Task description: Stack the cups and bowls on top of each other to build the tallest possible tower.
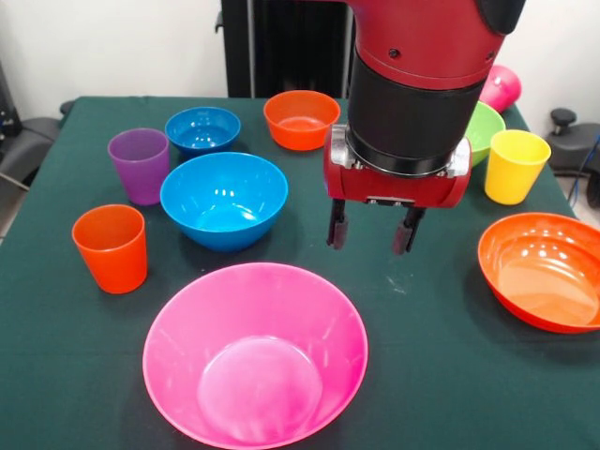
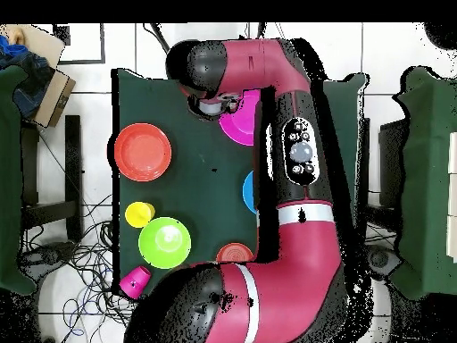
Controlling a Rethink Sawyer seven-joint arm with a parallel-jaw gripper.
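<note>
Since nothing's stacked yet, the gripper (image 1: 370, 232) hangs empty with fingers apart over bare cloth, just right of the very large pink bowl (image 1: 255, 354) at the near edge, probably the base. Cups and smaller bowls sit scattered around.

Arm (image 1: 412, 84) enters front view from top, red upper housing over black cylindrical wrist section, red claw body below w/ silver fittings at sides. Claw (image 1: 372, 230) points straight down, two short dark fingers (image 1: 336, 228) parted, gap between them clear, nothing held. Tips hang above table, not touching. Overhead view: arm (image 2: 294, 179) runs from base at bottom up along right half of table, bends left at top; claw itself hidden under wrist.
</note>
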